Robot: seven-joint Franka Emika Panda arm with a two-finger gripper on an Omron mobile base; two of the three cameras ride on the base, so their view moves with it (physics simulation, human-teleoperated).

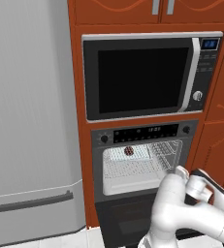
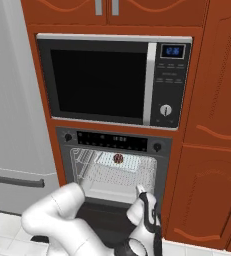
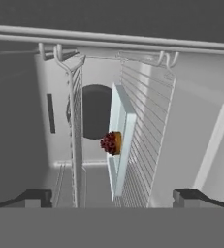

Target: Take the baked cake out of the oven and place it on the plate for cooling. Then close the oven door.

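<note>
Cake is seen straight ahead of the gripper — deep inside the oven on a pale tray; fingers are spread wide, nothing pinched.

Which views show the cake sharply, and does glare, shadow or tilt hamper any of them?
Left base view: even flat light, no glare; the baked cake is a tiny soft speck in the oven. Right base view: same, cake small and slightly blurred. Hand view: rolled sideways, dim grey interior, cake clearest, open gripper at the bottom.
</note>
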